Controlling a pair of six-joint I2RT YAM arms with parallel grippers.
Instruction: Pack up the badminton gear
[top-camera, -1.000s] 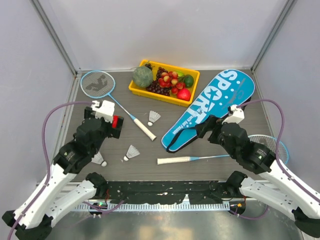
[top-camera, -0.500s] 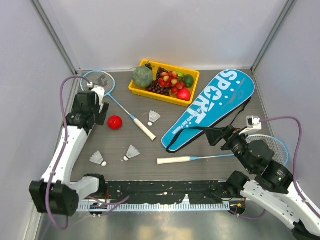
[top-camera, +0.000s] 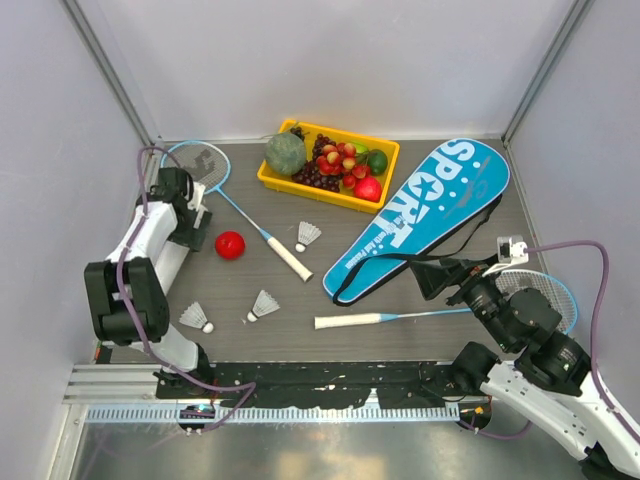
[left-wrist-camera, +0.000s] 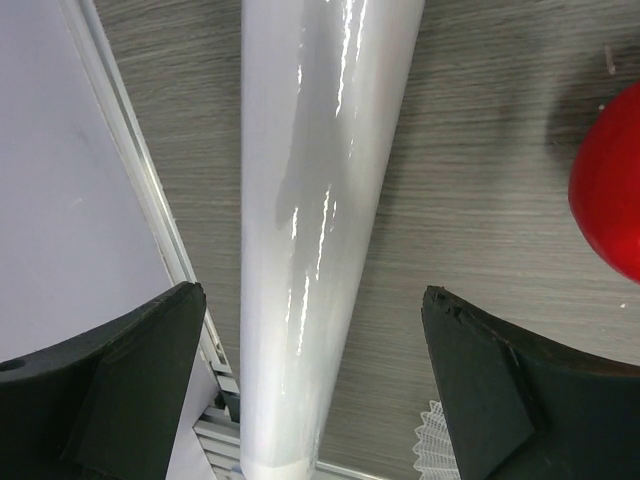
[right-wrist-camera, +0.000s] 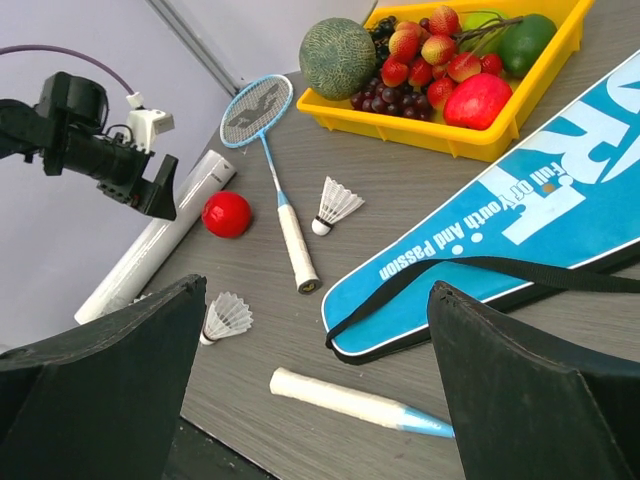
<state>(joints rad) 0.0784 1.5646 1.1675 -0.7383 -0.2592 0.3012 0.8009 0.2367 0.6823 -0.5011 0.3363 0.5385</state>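
The white tube (left-wrist-camera: 305, 200) lies along the left wall, directly under my left gripper (left-wrist-camera: 312, 300), which is open and straddles it without touching. In the top view that gripper (top-camera: 180, 215) hangs at the far left beside the small red ball (top-camera: 230, 244). One racket (top-camera: 195, 165) lies at the back left with its handle (top-camera: 285, 255) pointing inward. The second racket's handle (top-camera: 350, 321) lies at the front, its head (top-camera: 545, 290) partly under my right arm. Three shuttlecocks (top-camera: 308, 236) (top-camera: 264, 305) (top-camera: 196, 317) stand on the table. The blue SPORT bag (top-camera: 425, 215) lies at the right. My right gripper (top-camera: 435, 275) is open and empty near the bag's strap.
A yellow tray (top-camera: 268, 176) of fruit stands at the back centre. The enclosure's walls close in on the left, back and right, and the left wall's metal rail (left-wrist-camera: 150, 200) runs right beside the tube. The red ball (left-wrist-camera: 610, 200) sits just right of my left gripper.
My left arm has swung from the table's middle left out to the left wall, above the tube. My right arm has moved only a little and is still near the bag's strap.
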